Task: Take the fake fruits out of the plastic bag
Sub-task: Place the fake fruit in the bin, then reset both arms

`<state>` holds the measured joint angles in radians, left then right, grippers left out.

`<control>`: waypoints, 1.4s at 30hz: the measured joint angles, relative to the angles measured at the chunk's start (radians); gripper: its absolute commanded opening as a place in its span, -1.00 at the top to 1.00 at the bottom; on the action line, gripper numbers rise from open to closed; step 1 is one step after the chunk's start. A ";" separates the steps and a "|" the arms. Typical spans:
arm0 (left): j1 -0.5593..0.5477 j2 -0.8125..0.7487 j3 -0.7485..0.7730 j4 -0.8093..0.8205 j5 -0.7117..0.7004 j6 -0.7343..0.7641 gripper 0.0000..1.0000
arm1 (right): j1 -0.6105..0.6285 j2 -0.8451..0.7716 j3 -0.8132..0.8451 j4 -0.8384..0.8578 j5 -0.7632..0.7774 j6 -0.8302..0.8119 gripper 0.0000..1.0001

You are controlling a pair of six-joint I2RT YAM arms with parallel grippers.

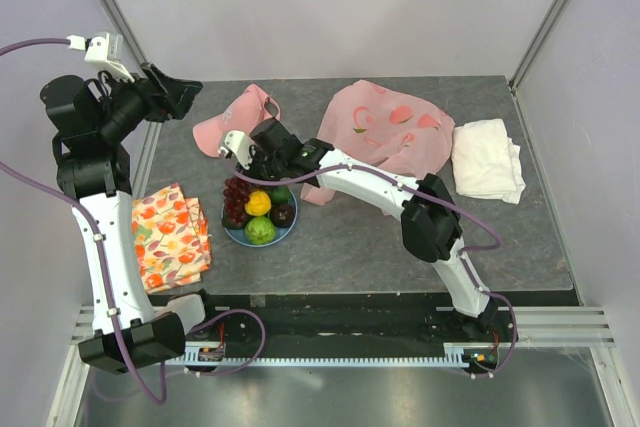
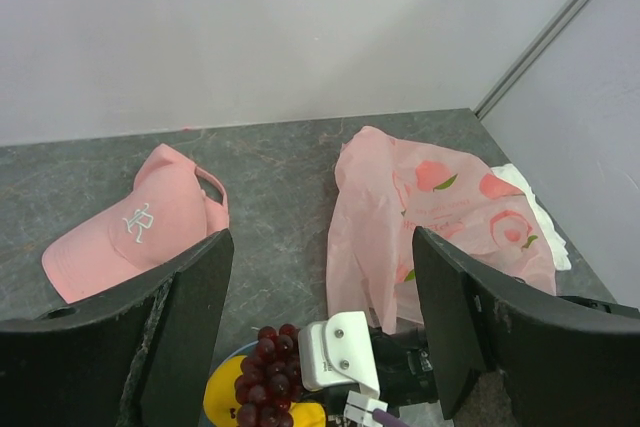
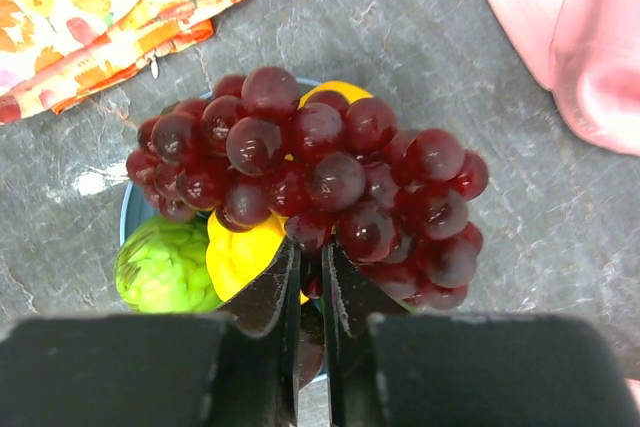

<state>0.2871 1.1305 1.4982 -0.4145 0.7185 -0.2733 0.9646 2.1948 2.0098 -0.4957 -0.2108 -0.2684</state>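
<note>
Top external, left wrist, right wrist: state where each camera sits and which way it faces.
Top external: above and behind the bases, looking down on the table; both arms show whole.
Left wrist: high at the left, facing across the cap and bag; the open left gripper frames it.
Right wrist: just above the plate, looking down; the right gripper is nearly shut, its tips at the grapes.
Shared: all three show the grapes.

pink cap (image 1: 240,112), floral cloth (image 1: 172,237), white towel (image 1: 487,159) and blue plate (image 3: 127,215) on grey table (image 1: 350,247).

Pink cap (image 2: 125,242) bears a white monogram (image 2: 137,219), perhaps "R".
</note>
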 measured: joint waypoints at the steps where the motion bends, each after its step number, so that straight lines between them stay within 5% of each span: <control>1: 0.000 0.002 0.000 0.000 0.000 0.000 -0.59 | 0.000 0.000 -0.004 -0.001 0.000 0.001 0.58; 8: 0.000 0.009 0.000 0.003 0.001 0.000 -0.59 | 0.000 0.000 -0.011 -0.006 0.006 0.016 -0.20; 20: 0.001 0.011 -0.009 0.005 0.018 -0.003 -0.59 | 0.000 0.000 -0.011 -0.008 0.034 0.030 -0.53; 23: 0.002 0.011 -0.009 0.006 0.018 -0.003 -0.63 | 0.000 -0.019 -0.018 -0.031 0.046 0.028 -0.96; 28: 0.003 0.011 -0.012 0.005 0.017 -0.004 -0.73 | -0.007 -0.182 -0.142 -0.067 0.144 0.012 -0.96; 29: 0.003 0.011 -0.017 0.005 0.016 -0.004 -0.95 | -0.012 -0.228 -0.170 -0.068 0.170 0.014 -0.96; 42: 0.003 0.013 -0.220 -0.019 -0.076 0.061 -0.99 | -0.294 -0.534 -0.474 -0.004 0.529 0.164 -0.96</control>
<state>0.2905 1.1439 1.2785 -0.4335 0.6422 -0.2123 0.6704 1.6611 1.5356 -0.4999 0.3183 -0.1047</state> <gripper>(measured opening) 0.991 0.982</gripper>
